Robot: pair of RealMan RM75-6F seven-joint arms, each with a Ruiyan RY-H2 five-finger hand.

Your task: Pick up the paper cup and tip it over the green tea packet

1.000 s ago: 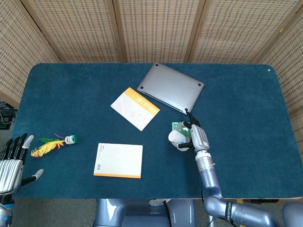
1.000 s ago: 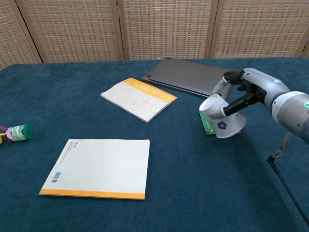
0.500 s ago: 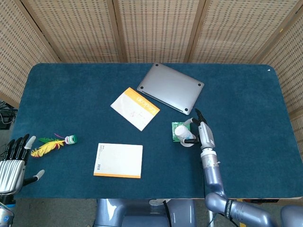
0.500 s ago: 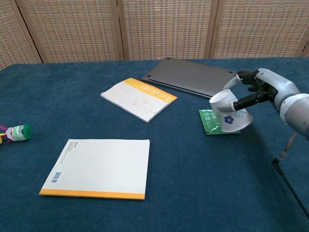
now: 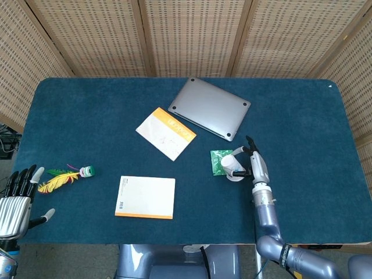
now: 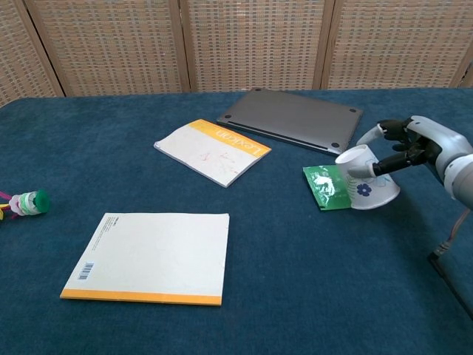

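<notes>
Cup tipped mouth-down beside the packet, drifting right off it.

Your left hand (image 5: pixel 16 204) idles with fingers spread, holding nothing, by the feather toy (image 5: pixel 65 176). Further right, the green tea packet (image 6: pixel 325 186) lies more exposed than a second ago (the cup covered most of it then). Your right hand (image 6: pixel 414 143) grips the paper cup (image 6: pixel 364 181), inverted, its rim seemingly touching the packet's right edge. You've probably finished the tip.
</notes>
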